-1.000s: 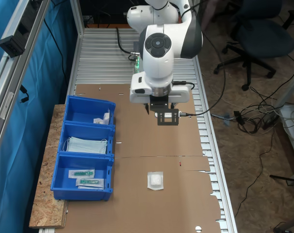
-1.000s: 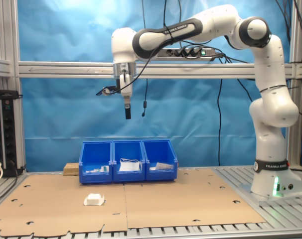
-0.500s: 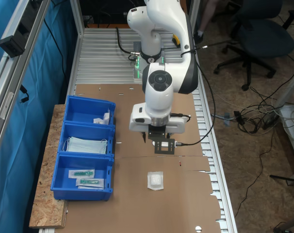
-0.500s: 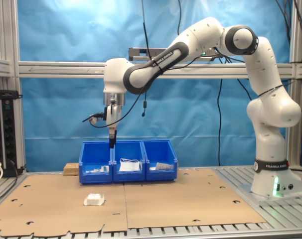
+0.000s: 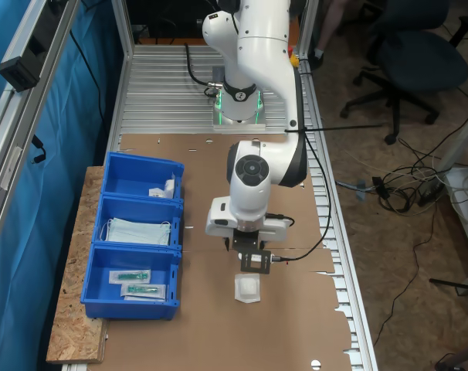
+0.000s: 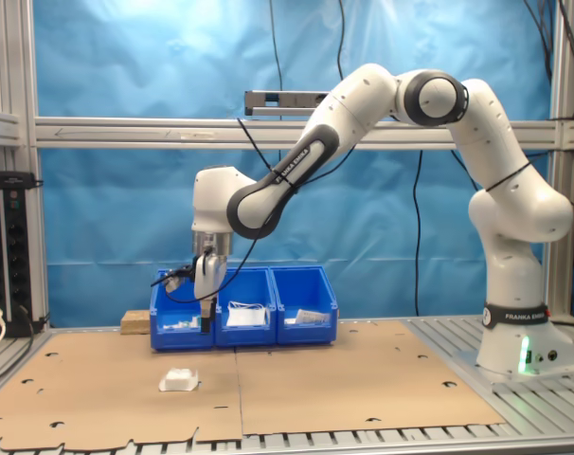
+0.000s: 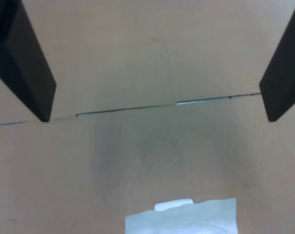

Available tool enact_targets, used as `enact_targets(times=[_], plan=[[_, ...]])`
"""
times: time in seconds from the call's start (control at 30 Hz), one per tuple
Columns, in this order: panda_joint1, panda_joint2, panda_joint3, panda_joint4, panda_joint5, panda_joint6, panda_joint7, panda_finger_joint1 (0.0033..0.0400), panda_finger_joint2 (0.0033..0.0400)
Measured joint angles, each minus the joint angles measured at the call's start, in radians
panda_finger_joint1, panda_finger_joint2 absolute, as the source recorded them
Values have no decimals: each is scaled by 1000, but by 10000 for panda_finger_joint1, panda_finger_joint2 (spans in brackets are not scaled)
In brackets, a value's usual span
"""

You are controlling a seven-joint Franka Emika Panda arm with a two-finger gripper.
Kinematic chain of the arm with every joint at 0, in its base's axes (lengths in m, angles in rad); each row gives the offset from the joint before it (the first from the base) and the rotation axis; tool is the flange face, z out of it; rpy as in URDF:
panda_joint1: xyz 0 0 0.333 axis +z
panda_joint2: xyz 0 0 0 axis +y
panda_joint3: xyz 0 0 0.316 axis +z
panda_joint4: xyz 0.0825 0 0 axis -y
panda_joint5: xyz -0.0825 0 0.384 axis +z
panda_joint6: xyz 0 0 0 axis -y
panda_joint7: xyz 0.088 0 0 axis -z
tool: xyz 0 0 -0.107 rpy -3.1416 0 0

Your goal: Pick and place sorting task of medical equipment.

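white packet (image 5: 247,287) is lying on the cardboard sheet (image 5: 296,325), apart from the blue bins (image 5: 133,246); gripper (image 7: 152,105) is hovering, fingers spread wide and empty, seemingly just short of it, needing to centre over it and descend.

On the desk (image 5: 296,325), the gauze packet (image 5: 248,288) lies apart from three bins (image 5: 133,246) at the first exterior view's left. The pincer (image 5: 252,261) hangs above the desk, just beside the packet, nearer the arm's base (image 5: 235,108).
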Motion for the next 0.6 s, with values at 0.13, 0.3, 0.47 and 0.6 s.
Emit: enact_targets(times=[0.13,0.3,0.47,0.6], plan=[[2,42,0,8,9,38,0,400,400],[3,94,1,33,18,76,0,400,400],[3,143,3,75,26,103,0,400,400],[3,194,5,130,29,124,0,400,400]])
